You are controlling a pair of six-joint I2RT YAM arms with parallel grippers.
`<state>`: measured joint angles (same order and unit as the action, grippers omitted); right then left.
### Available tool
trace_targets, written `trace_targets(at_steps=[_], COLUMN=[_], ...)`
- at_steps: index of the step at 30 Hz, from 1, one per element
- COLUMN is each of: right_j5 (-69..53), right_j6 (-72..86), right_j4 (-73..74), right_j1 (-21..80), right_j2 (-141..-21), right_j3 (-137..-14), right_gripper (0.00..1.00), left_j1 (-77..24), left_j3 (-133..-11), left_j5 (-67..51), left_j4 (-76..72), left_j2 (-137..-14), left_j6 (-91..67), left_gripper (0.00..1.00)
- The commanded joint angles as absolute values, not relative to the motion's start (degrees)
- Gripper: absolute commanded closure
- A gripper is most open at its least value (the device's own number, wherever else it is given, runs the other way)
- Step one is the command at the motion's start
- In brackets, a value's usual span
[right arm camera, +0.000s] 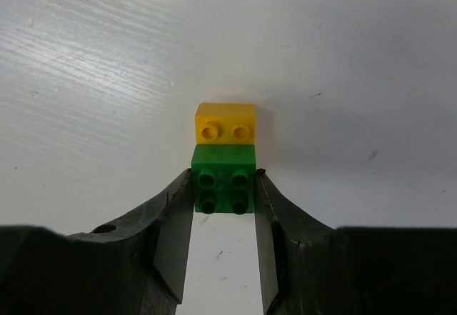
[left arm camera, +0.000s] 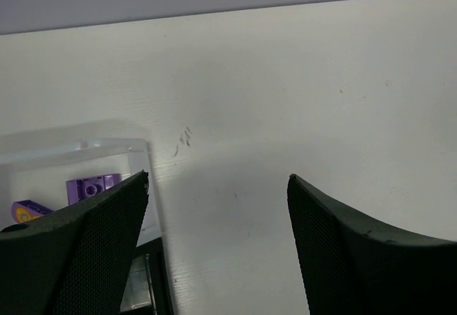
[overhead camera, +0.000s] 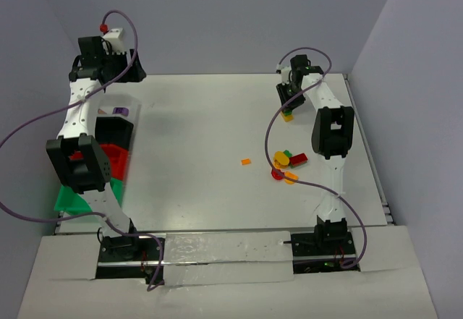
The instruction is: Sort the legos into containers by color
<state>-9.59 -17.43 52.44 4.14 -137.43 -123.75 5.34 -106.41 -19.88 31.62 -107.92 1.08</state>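
Note:
My right gripper (right arm camera: 223,175) is shut on a green brick (right arm camera: 223,181), its fingers pressed on the brick's two sides. A yellow brick (right arm camera: 225,123) sits against the green brick's far side. In the top view the right gripper (overhead camera: 289,106) is at the back right, the yellow brick (overhead camera: 288,116) just under it. My left gripper (left arm camera: 218,179) is open and empty, over the table beside the clear bin (left arm camera: 136,151), which holds purple pieces (left arm camera: 91,185). Loose legos lie near the right arm: yellow (overhead camera: 281,160), red (overhead camera: 297,161), green (overhead camera: 287,153) and orange (overhead camera: 246,162).
Along the left edge stand the clear bin (overhead camera: 129,118), black bin (overhead camera: 110,128), red bin (overhead camera: 117,161) and green bin (overhead camera: 72,200). A red round piece (overhead camera: 275,173) and an orange piece (overhead camera: 291,178) lie under the right arm's cable. Walls close the back and right.

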Motion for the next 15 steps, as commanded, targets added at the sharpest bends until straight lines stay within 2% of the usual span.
trace_targets(at_steps=[1,2,5,12,15], right_j5=[-16.9,-19.9,-32.7,-52.9,-62.1], right_j6=[-16.2,-15.7,-12.1,-2.5,7.6], right_j4=[57.9,58.7,58.7,43.7,36.4], right_j1=[4.4,4.4,5.5,10.2,10.8], right_j2=[-136.1,-135.9,-132.5,-124.6,-124.2], right_j3=[-128.5,-129.1,-133.7,-126.0,-124.6], right_gripper=[1.0,1.0,1.0,1.0,1.0], left_j1=[5.3,5.2,5.3,4.4,3.8], left_j3=[-106.9,-106.5,-102.2,-95.8,-94.1], left_j5=[-27.1,-28.8,-38.4,-55.9,-58.3], left_j4=[32.7,32.9,30.9,29.2,27.9], left_j2=[-107.0,-106.8,-105.0,-103.5,-102.2], left_j6=[1.3,1.3,0.5,-2.5,-3.1], left_gripper=[0.12,0.12,0.01,0.01,0.01])
